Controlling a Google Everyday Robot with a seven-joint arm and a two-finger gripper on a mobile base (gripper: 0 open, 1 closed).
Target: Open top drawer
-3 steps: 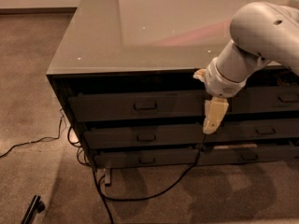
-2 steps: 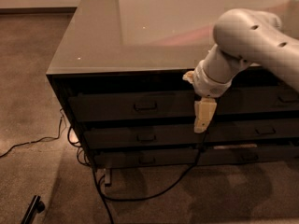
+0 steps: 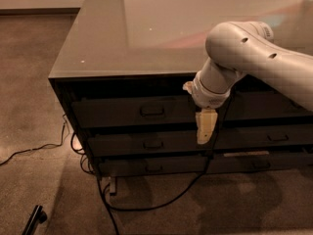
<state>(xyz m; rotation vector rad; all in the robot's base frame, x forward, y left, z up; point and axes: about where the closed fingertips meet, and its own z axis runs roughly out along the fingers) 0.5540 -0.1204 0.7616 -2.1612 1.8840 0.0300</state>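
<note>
The top drawer is the tallest dark grey front in the left column of the cabinet, with a small rectangular pull handle at its centre. Its front sits about flush with the cabinet. My gripper hangs pointing down from the white arm, in front of the cabinet. It is to the right of the handle and a little below it, level with the gap between the top and middle drawers. It holds nothing that I can see.
Two shallower drawers lie below the top one, and more drawers stand to the right. The cabinet has a glossy top. Black cables trail on the carpet, and a black object lies at bottom left.
The arm has swung left along the cabinet front, carrying the gripper closer to the top drawer's handle. The drawers have not moved.
</note>
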